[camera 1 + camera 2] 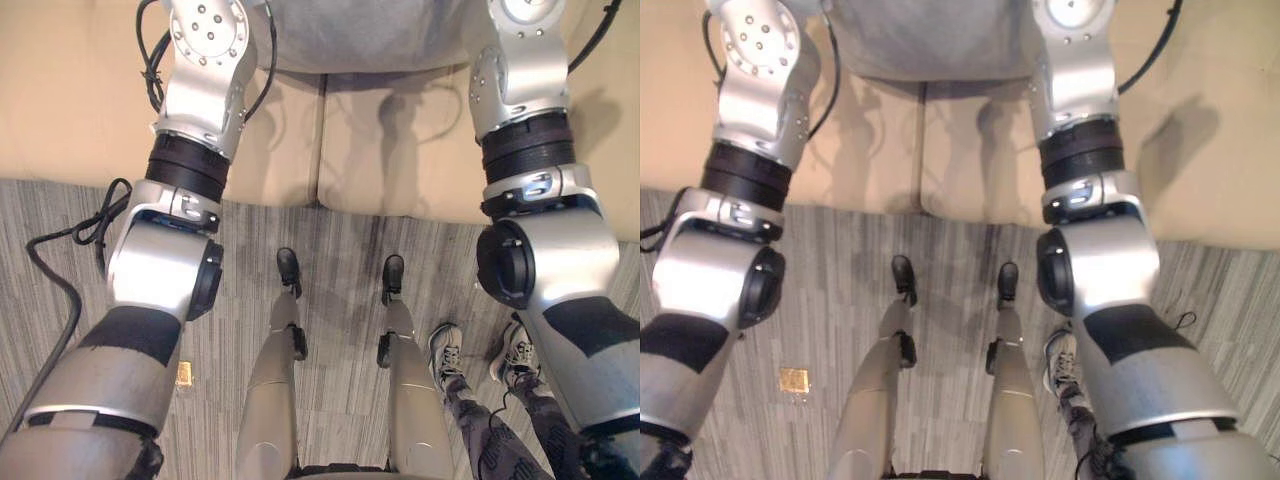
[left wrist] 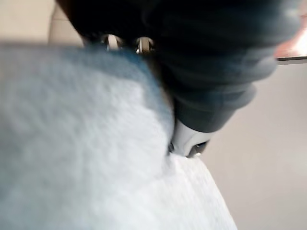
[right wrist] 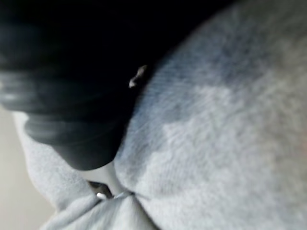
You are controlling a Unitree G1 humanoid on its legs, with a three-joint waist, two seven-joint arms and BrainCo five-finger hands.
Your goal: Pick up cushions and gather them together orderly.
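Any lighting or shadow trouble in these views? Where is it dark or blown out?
Eye views: arm shadows on the sofa; the grey cushion throws a dark band just under its edge. Left wrist view: bright patch in one corner beyond the left hand. Right wrist view: cushion shaded beside the right hand, lighter farther off.

We see a beige upholstered sofa [image 1: 400, 150] whose front edge meets grey striped carpet floor [image 1: 340, 250]; on the carpet are a small gold square piece [image 1: 186, 374] and a person's sneakers [image 1: 445, 350].
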